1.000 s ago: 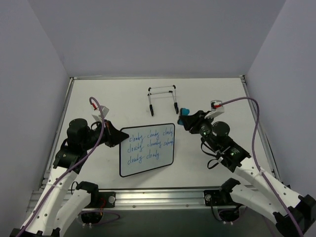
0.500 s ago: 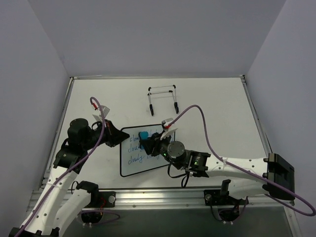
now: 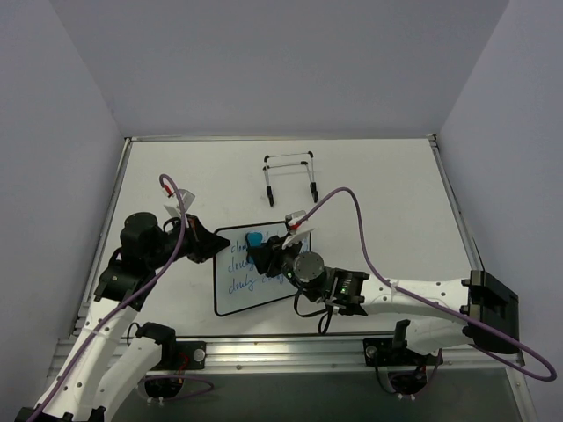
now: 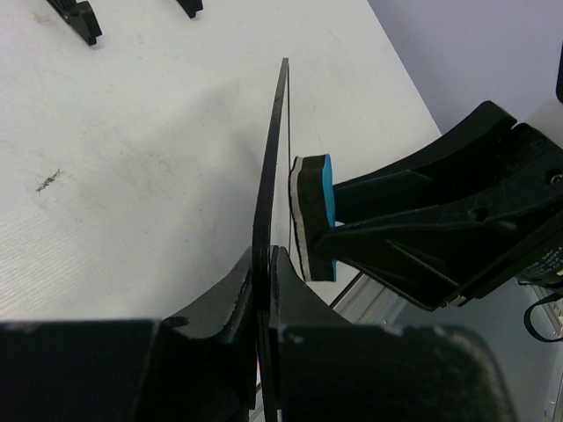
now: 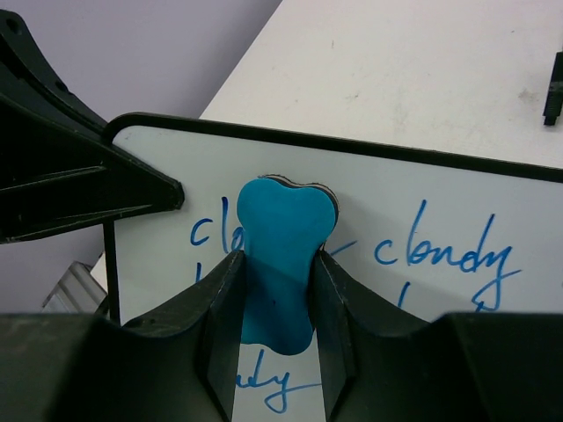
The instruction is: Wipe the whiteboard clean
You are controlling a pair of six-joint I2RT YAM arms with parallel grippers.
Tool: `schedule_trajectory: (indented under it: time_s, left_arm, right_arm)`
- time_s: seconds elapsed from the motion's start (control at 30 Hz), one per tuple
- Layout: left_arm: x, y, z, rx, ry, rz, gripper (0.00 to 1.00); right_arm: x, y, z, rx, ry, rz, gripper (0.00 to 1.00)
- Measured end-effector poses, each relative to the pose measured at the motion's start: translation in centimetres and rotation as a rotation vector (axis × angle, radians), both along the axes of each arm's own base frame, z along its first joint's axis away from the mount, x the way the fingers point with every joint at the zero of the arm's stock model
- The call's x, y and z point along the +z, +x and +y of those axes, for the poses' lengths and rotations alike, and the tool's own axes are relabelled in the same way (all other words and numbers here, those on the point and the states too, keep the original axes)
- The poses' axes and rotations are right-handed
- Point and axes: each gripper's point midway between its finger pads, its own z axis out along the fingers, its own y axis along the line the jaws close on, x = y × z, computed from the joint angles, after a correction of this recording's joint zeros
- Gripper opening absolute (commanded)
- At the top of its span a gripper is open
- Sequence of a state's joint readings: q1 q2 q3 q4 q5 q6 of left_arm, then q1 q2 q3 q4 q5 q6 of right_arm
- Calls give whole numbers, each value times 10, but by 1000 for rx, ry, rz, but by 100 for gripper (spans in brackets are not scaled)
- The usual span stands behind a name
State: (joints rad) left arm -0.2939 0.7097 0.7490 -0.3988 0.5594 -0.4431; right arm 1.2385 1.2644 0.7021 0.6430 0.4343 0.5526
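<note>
The whiteboard, white with a thin black frame and blue handwritten lines, is held up above the table's front middle. My left gripper is shut on its left edge; the left wrist view shows the board edge-on between the jaws. My right gripper is shut on a blue eraser and presses it on the board's upper left part. In the right wrist view the eraser covers part of the top line of writing on the whiteboard.
A thin wire easel stand stands behind the board at mid table. The right arm reaches across the front of the table. Grey walls close in the left, right and back.
My right arm swung from the right side of the table to the left and set the blue eraser on the board's upper left. The left gripper kept its hold.
</note>
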Motion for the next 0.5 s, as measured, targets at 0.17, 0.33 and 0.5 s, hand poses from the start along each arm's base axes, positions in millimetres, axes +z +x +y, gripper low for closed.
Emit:
schedule_trajectory:
  time_s: [0.17, 0.33, 0.5]
  left_arm:
    - [1, -1, 1, 6, 1, -4, 2]
    - [0, 1, 3, 25, 7, -5, 2]
    - [1, 0, 2, 23, 6, -5, 2]
  right_arm:
    - [0, -7, 22, 34, -1, 0, 0]
    - [7, -11, 39, 13, 9, -12, 0]
    - [7, -12, 39, -52, 32, -3, 0]
